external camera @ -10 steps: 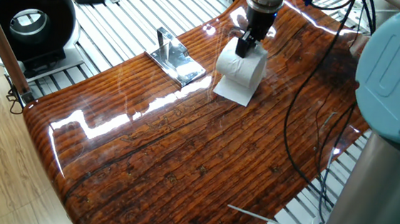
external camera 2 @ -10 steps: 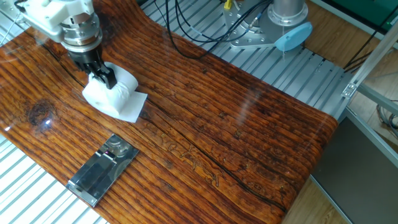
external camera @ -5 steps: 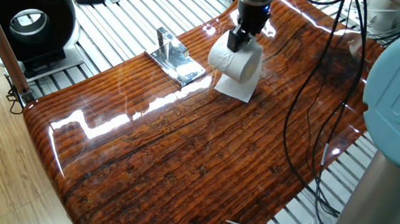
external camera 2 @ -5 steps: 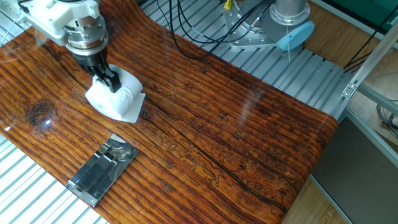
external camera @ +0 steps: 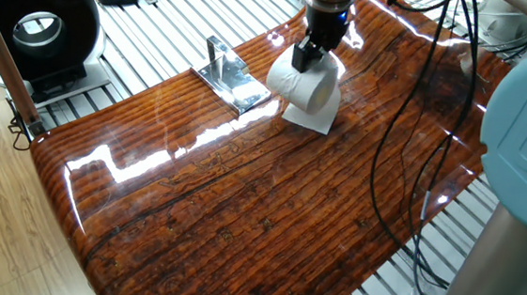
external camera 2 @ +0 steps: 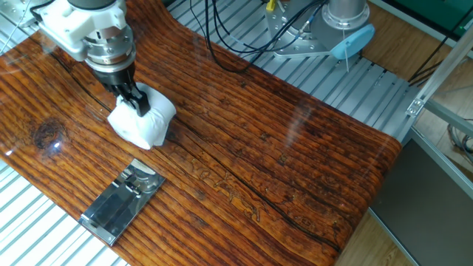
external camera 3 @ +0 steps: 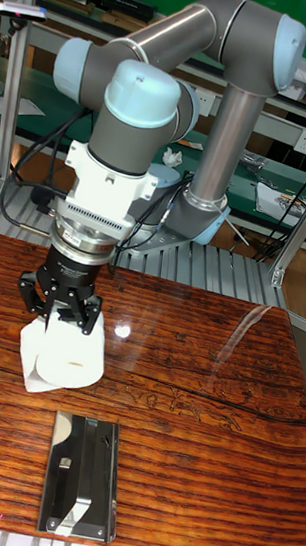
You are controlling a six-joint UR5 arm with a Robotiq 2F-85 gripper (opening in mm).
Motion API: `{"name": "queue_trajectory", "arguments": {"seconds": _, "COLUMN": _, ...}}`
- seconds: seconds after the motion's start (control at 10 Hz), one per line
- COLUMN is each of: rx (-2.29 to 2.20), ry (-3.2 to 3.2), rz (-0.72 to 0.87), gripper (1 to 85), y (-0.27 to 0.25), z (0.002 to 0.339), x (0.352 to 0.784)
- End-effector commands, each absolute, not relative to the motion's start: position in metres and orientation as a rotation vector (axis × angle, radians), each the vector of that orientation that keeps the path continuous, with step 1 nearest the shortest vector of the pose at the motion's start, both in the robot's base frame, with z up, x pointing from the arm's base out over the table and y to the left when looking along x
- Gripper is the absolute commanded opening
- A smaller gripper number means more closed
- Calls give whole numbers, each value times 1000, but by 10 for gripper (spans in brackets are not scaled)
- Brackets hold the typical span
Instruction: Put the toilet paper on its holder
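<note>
The toilet paper [external camera: 302, 86] [external camera 2: 143, 121] [external camera 3: 65, 356] is a white roll with a loose sheet hanging below it. My gripper [external camera: 307, 55] [external camera 2: 134, 100] [external camera 3: 61, 313] is shut on the roll's upper rim and holds it just above the wooden tabletop. The holder [external camera: 232, 77] [external camera 2: 120, 201] [external camera 3: 81, 474] is a shiny rectangular chrome plate with a short bent bar. It stands on the table a short way from the roll, left of it in one fixed view and below it in the tall view.
A large black ring-shaped device [external camera: 35, 28] sits off the table's far left end. Black cables [external camera: 416, 103] drape over the wooden table [external camera: 240, 212]. Slatted metal framing [external camera 2: 347, 81] surrounds the table, and the arm's base [external camera 2: 336, 29] is mounted there.
The gripper has carried the roll a little toward the holder and lifted it slightly. The trailing sheet has stayed nearly in place.
</note>
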State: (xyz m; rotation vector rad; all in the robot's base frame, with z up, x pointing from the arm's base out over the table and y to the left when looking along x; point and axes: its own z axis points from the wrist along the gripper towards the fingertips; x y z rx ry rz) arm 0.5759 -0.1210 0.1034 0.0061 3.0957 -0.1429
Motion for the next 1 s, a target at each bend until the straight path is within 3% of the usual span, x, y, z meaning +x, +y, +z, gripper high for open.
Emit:
{"name": "queue_trajectory", "arguments": {"seconds": 0.0, "rx": 78, "ry": 3080, "rz": -86, "gripper": 10, "y": -106, "z": 102, "x": 579}}
{"name": "queue_trajectory", "arguments": {"seconds": 0.6, "rx": 82, "ry": 3063, "rz": -78, "gripper": 10, "y": -101, "z": 98, "x": 583}}
{"name": "queue_trajectory", "arguments": {"seconds": 0.9, "rx": 99, "ry": 3069, "rz": -167, "gripper": 10, "y": -116, "z": 99, "x": 580}}
